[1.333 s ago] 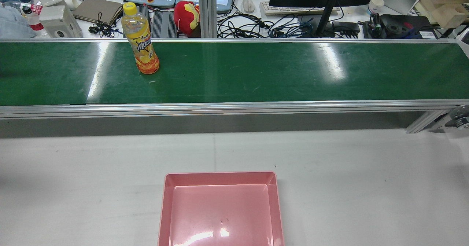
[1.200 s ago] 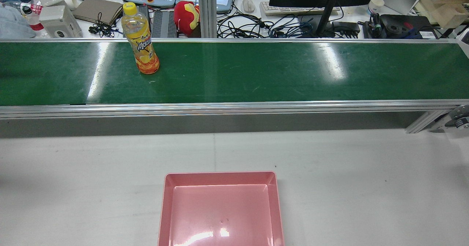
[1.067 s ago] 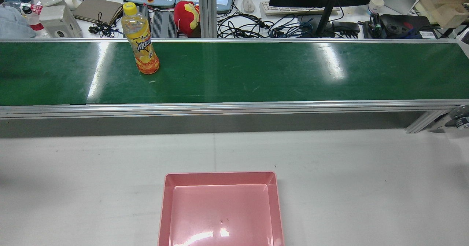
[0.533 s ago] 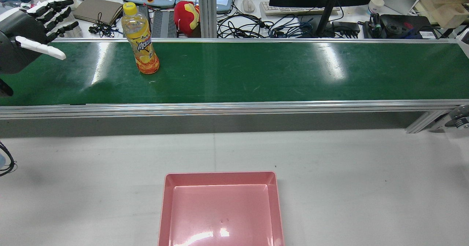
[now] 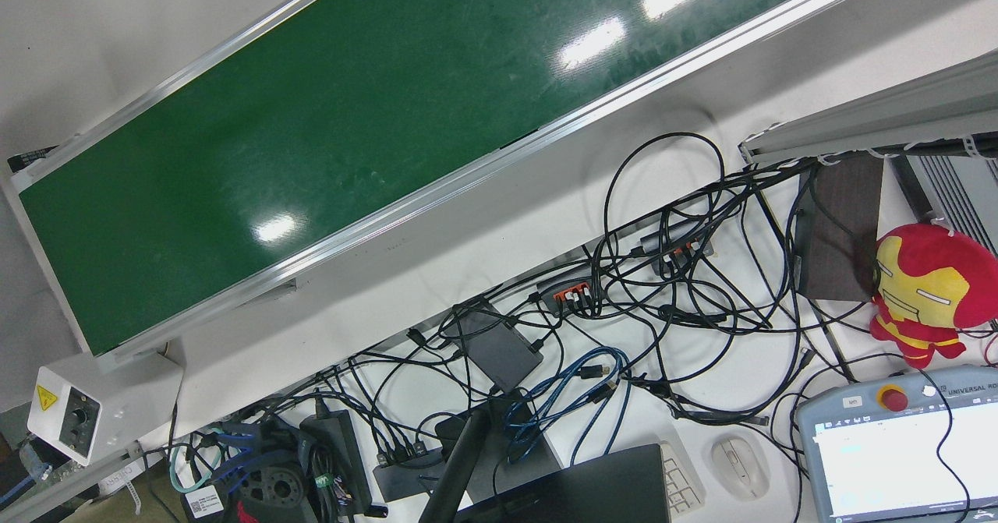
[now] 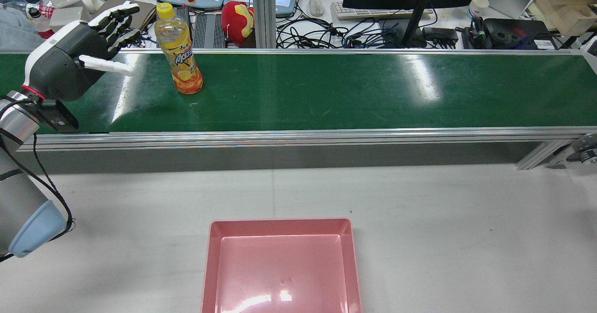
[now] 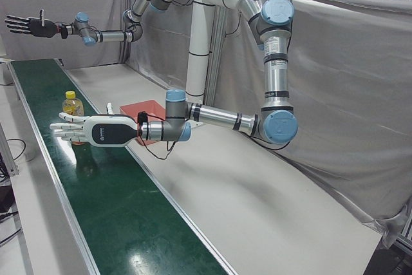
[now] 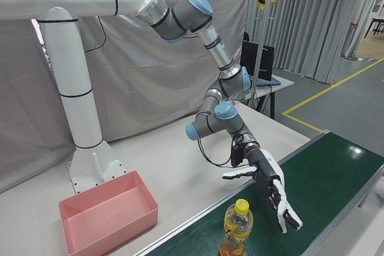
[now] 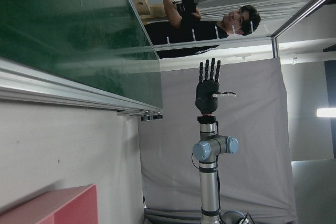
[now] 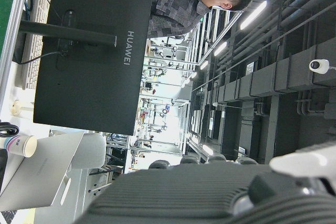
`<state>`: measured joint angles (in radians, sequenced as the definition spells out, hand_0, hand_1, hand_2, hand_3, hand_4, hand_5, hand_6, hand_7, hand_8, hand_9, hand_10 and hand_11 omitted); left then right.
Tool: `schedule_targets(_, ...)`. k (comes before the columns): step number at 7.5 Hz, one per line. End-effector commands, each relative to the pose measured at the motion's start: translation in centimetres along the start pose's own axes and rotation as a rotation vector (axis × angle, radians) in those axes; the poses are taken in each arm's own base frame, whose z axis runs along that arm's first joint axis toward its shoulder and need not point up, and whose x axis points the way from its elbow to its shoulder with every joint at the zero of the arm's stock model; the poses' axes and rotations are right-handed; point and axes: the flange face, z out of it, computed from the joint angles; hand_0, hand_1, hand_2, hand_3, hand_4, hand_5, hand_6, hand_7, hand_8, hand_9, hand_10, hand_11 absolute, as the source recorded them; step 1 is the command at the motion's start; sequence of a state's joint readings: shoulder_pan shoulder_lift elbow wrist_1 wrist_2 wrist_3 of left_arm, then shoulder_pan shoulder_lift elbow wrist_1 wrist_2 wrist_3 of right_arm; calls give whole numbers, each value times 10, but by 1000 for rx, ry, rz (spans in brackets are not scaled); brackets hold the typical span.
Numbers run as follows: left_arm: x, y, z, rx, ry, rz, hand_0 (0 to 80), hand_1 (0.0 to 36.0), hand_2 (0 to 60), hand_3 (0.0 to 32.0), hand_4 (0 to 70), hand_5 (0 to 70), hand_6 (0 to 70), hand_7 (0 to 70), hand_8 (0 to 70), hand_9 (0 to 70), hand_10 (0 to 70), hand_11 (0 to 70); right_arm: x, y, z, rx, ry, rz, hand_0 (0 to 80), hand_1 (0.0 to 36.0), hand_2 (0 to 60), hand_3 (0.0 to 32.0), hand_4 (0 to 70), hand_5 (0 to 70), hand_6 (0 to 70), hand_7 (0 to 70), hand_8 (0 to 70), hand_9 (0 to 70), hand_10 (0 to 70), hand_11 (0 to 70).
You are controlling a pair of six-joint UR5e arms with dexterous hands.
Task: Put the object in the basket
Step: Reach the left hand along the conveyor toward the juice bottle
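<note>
One bottle [image 6: 179, 51] of orange drink stands upright on the green conveyor belt [image 6: 326, 91] as the robot's left hand [image 6: 88, 47] sweeps in from the belt's end, its fingers spread wide and holding nothing. A second earlier the rear view showed no arm at all; half a second ago the hand was only entering at the frame's edge, and now it hangs over the belt just beside the bottle, not yet touching it. The bottle itself has not shifted in that time. The right hand [image 7: 29, 26] is raised high and well away at the far end of the belt, its fingers likewise splayed and empty. The pink basket [image 6: 282, 226] sits empty on the grey table [image 6: 443, 219], on the near side of the belt. Judging by the approach, the reach is under way, with the grasp and the carry to the basket yet to come.
</note>
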<state>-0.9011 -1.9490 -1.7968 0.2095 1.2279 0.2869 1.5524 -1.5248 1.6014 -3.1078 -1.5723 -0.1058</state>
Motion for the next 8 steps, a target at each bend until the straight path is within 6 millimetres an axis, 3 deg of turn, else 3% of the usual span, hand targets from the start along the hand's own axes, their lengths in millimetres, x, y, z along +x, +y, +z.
schedule_targets(1,-14,16,41,4,-1,26,603,218,2,0,77,252,0,26,0,0,33,76,0,0,0,0,0,0,0,0,0,0,0,0,0,0,0,0,0,0)
schedule_targets(4,-26,2,52,23,-11,35,578,203,2,0,65,260,0,25,0,0,19,55,-1,1,0,-1,-2,0,0,0,0,0,0,0,0,0,0,0,0,0)
schedule_targets(6,-62,9,47,14,-57,14,572,199,1,0,58,267,0,27,0,0,22,59,0,1,0,-2,0,0,0,0,0,0,0,0,0,0,0,0,0,0)
schedule_targets(8,-69,19,52,-1,-64,3,582,203,0,0,63,275,0,27,0,0,31,72,0,0,0,0,0,0,0,0,0,0,0,0,0,0,0,0,0,0)
